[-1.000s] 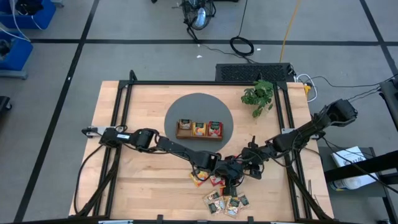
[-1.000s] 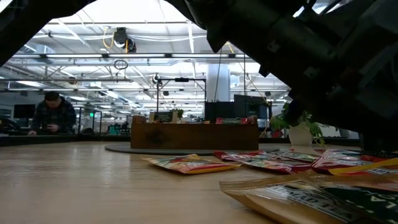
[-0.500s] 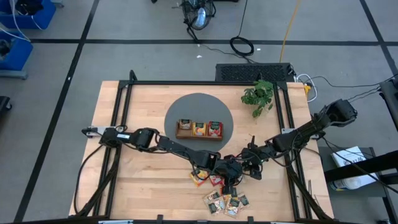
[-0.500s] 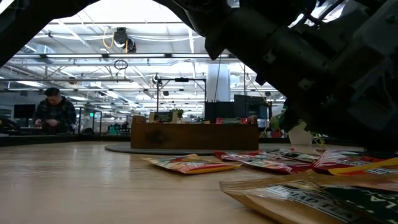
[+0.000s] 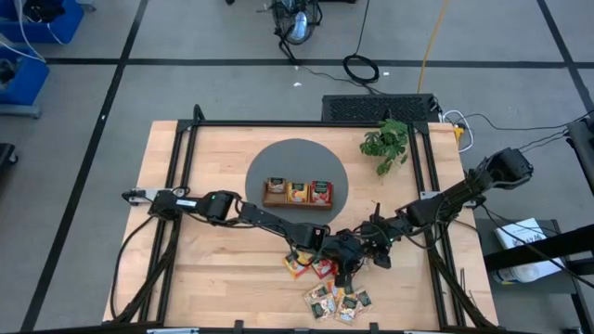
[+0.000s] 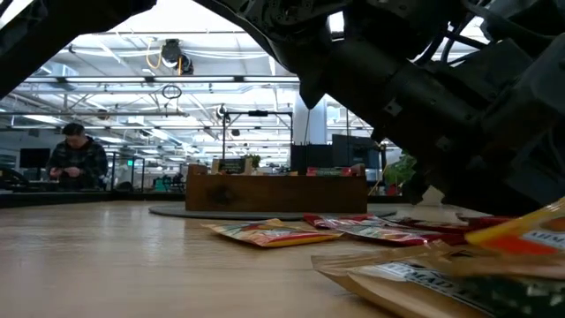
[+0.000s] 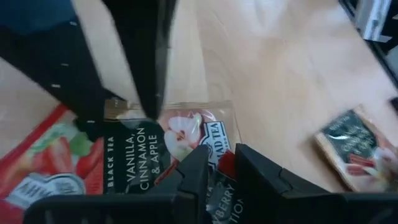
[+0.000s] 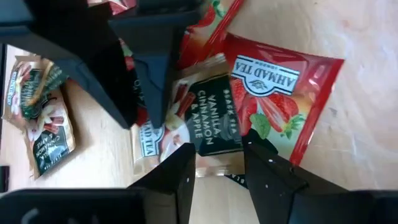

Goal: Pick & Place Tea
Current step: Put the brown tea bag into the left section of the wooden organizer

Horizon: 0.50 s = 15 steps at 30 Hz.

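arms meet low over the tea sachets (image 5: 327,284), left pincer (image 7: 219,163) and right pincer (image 8: 219,158) both part open and empty.

Large open robotics lab or industrial hall. Grey floor (image 5: 111,93) marked with dark tape lines, loose cables (image 5: 364,68) and a yellow cord (image 5: 432,42) trailing across it. Wooden bench (image 5: 223,278) ringed by a black metal frame (image 5: 278,123). Exposed ceiling trusses and pipes (image 6: 177,84) overhead, monitors (image 6: 353,150) in rows, a person (image 6: 75,163) at a far desk.
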Tool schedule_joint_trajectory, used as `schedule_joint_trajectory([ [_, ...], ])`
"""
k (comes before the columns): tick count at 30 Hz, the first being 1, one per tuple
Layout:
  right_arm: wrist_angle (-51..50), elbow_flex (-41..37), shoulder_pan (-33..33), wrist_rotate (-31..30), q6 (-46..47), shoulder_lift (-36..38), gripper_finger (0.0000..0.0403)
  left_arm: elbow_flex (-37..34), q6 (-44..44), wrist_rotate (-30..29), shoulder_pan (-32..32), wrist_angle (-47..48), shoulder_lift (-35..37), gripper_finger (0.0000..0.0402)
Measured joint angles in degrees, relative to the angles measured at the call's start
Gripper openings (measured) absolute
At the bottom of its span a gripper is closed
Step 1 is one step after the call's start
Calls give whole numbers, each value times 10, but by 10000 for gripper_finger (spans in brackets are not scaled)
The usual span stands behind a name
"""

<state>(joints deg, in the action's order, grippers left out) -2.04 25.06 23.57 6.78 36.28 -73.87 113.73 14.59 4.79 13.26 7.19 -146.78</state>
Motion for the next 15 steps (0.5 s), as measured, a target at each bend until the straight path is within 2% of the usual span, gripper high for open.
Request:
schedule_joint_trajectory([
  [8, 2, 0, 0, 38, 1, 0, 118, 0, -5, -13, 0, 2, 0, 88],
  [15, 2, 0, 0, 40, -20, 0, 96, 0, -6, -18, 0, 2, -1, 88],
])
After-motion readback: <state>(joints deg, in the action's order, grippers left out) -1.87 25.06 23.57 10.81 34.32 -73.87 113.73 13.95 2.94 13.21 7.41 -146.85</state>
